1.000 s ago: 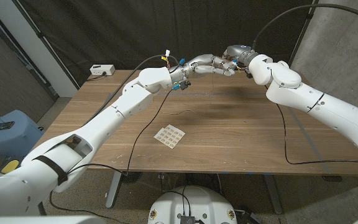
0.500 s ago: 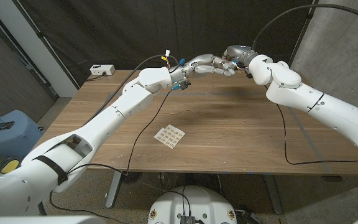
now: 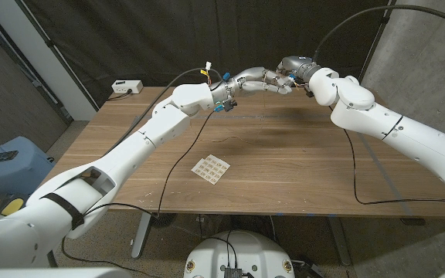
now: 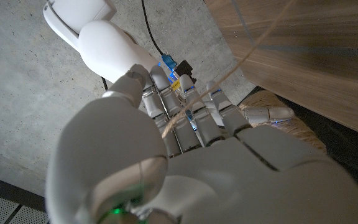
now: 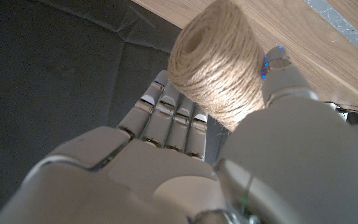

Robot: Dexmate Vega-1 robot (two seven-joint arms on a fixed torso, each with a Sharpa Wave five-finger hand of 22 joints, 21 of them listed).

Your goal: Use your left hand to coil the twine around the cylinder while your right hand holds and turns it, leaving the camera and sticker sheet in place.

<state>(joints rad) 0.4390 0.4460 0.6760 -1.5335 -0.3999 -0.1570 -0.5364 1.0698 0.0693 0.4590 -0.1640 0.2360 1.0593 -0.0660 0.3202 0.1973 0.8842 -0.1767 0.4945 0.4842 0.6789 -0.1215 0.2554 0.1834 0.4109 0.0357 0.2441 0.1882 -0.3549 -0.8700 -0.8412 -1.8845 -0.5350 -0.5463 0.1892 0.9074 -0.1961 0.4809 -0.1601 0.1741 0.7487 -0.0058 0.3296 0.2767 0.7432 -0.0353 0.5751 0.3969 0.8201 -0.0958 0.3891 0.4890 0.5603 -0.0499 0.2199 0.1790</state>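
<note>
**Both hands met in the air over the far side of the worktop**

The right hand (image 5: 185, 155) held the cylinder (image 5: 219, 65), already thickly wound with twine, between its fingers on one side and the thumb on the other. In the right wrist view one round end of the spool faced the camera, so its long axis ran roughly across the hand, between fingers and thumb. In the head view the cylinder itself was too small and hidden to make out where the two hands joined, raised above the wooden worktop (image 3: 284, 166).

The left hand (image 4: 185, 124) was directly against the right, fingers curled inward. A strand of twine (image 4: 253, 50) ran taut from between those fingers off toward the worktop, so it appeared to be pinching the line. The wound spool sat just beside its fingertips.

The next wrap would depend on the strand staying crosswise to the spool's axis as the right hand rotates it. The sticker sheet (image 3: 210, 168) lay well apart, nearer the robot.
</note>
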